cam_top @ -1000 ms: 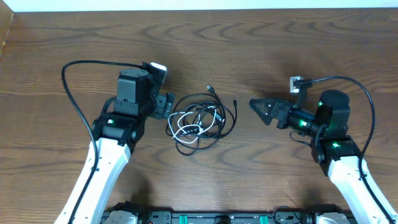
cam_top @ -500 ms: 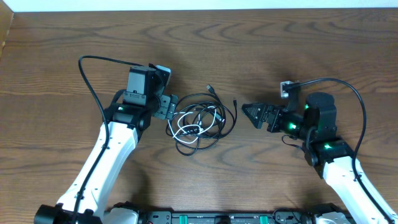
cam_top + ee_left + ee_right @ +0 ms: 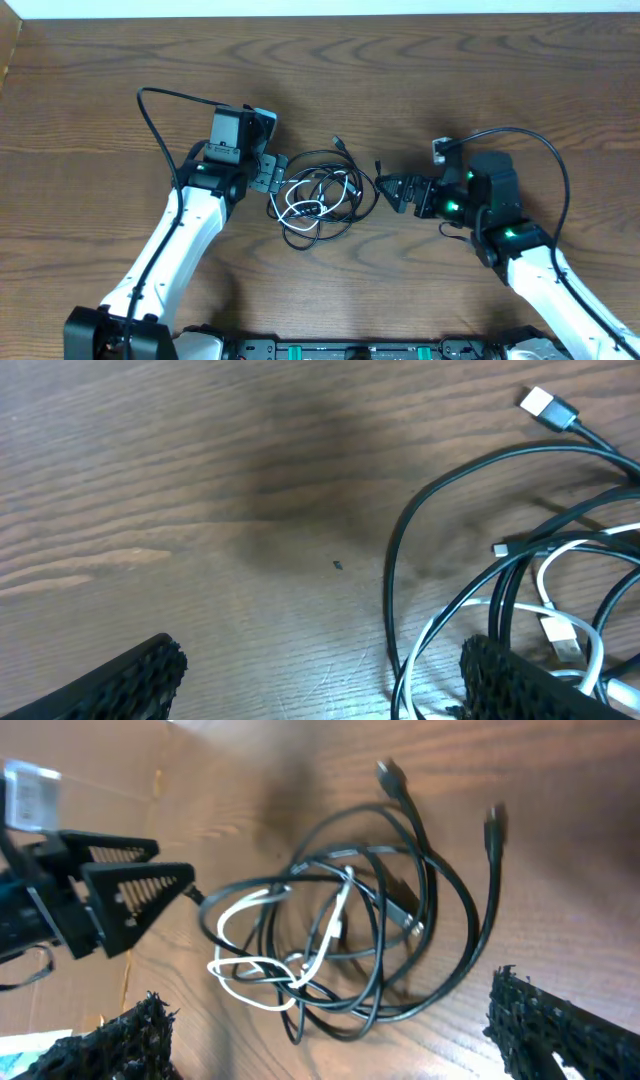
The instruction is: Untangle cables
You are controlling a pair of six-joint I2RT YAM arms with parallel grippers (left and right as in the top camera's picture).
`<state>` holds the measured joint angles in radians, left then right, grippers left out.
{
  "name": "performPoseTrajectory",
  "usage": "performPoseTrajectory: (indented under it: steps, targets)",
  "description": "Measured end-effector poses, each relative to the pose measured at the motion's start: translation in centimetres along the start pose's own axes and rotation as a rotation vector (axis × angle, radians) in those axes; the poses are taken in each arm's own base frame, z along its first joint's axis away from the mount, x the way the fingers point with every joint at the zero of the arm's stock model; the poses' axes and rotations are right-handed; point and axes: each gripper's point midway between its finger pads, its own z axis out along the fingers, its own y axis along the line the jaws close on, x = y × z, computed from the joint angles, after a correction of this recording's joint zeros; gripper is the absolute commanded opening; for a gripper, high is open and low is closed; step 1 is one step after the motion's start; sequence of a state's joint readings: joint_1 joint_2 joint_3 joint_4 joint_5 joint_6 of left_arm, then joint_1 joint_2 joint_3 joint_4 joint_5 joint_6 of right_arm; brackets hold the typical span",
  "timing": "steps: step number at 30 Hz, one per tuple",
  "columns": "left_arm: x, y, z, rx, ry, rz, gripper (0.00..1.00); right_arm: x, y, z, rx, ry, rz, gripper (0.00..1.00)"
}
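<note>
The cables lie in one tangle on the wooden table between my two grippers. The black cord (image 3: 322,153) makes several loops, and the white cord (image 3: 300,210) is threaded through their left part. At the tangle's left edge my left gripper (image 3: 275,172) stands open. In the left wrist view its fingers straddle a black cord (image 3: 389,575) and a white cord (image 3: 428,645) strand without gripping them. My right gripper (image 3: 385,188) is open just right of the tangle. The right wrist view shows the black cord (image 3: 435,1003) and white cord (image 3: 245,999) ahead of its gripper (image 3: 340,1040).
The table (image 3: 420,80) is dark wood with a pale strip along its far edge. A silver-tipped plug (image 3: 540,402) and a small black plug (image 3: 338,143) stick out of the tangle's far side. My left gripper (image 3: 120,885) shows beyond the tangle in the right wrist view.
The left gripper has moved lower at the tangle's left edge, the right gripper moved left toward it. The cables have not shifted.
</note>
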<state>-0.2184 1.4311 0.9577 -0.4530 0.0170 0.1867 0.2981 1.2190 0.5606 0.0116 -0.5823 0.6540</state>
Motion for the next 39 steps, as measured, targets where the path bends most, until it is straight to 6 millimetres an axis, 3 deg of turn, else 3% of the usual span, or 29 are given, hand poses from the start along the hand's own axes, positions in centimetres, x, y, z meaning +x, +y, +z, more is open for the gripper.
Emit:
performPoseTrajectory:
  steps: [6,18,32,39]
  targets:
    - [0.2,0.0,0.3,0.001,0.011,0.0,0.88,1.3,-1.1,1.4,0.034,0.052,0.072,0.99]
    - [0.5,-0.1,1.5,0.004,0.034,0.001,0.89,3.6,1.5,3.0,-0.013,0.109,0.089,0.99]
    - [0.2,-0.1,1.7,0.003,0.022,0.0,0.89,5.5,2.0,5.5,0.077,0.071,0.155,0.99]
    - [0.2,-0.1,1.7,0.002,0.021,0.0,0.89,7.4,0.7,7.9,0.141,0.076,0.198,0.98]
